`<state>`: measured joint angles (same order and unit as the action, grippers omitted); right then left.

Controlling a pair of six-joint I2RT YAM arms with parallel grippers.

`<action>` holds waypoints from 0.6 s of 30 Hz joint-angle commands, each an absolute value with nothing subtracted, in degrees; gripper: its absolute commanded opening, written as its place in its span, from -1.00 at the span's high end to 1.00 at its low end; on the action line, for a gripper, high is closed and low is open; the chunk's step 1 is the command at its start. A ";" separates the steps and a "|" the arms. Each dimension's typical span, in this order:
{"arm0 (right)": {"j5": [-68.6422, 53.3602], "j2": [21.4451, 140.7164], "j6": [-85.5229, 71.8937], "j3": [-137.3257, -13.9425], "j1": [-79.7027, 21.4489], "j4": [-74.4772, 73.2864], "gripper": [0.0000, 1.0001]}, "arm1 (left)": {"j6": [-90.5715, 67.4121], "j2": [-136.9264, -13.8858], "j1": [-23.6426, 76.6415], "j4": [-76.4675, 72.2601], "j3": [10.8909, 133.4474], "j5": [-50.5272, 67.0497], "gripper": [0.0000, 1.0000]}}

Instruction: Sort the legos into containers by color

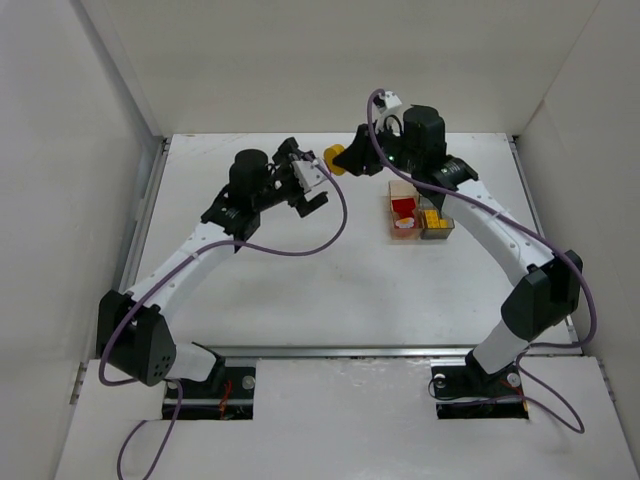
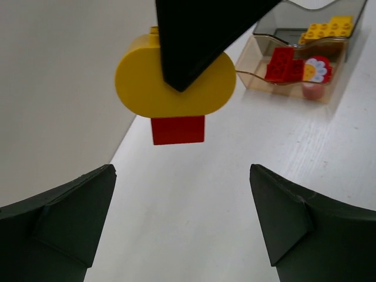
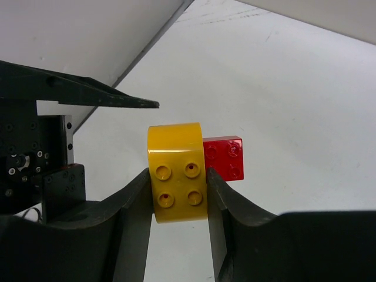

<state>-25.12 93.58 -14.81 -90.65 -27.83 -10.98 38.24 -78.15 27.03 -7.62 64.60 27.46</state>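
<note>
Legos joined as a pair, a rounded yellow piece (image 2: 141, 88) with a red brick (image 2: 178, 130) stuck to it, are clamped in the right gripper (image 3: 178, 182). Its two fingers press the yellow piece's flat sides, and the red brick juts out past them, untouched. The left gripper (image 2: 181, 176) is spread wide with nothing between its fingers. It faces the pair, which hangs above the table (image 2: 194, 235) just ahead of its fingertips and apart from them.

From the left wrist, one dark finger of the right gripper covers the top of the yellow piece, and the other finger cannot be seen. From above, the right gripper is plainly seen, reaching sideways toward the left one.

Beyond the left gripper and to its right stand the amber container (image 2: 258, 79) and the grey container (image 2: 288, 23), touching. Red legos (image 2: 285, 64) lie in the amber one and yellow legos (image 2: 326, 29) in the grey, whose far side is cut off by the picture's edge.
</note>
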 commanded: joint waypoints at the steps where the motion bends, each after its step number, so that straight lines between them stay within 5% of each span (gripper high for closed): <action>1: -22.76 92.72 -20.47 -92.47 -28.39 -7.47 0.89 | 36.83 -77.08 28.21 -15.37 64.42 20.41 -0.93; 6: -22.76 92.11 -22.76 -91.41 -28.39 -7.47 0.89 | 36.30 -78.13 29.35 -19.15 64.95 18.98 -0.88; 14: -23.91 92.11 -23.38 -91.41 -28.92 -6.42 0.89 | 33.67 -80.07 29.36 -15.39 67.76 24.79 -0.28; 18: -24.52 92.11 -23.90 -91.41 -29.44 -5.89 0.89 | 33.66 -81.29 29.36 -14.68 68.38 23.65 -0.23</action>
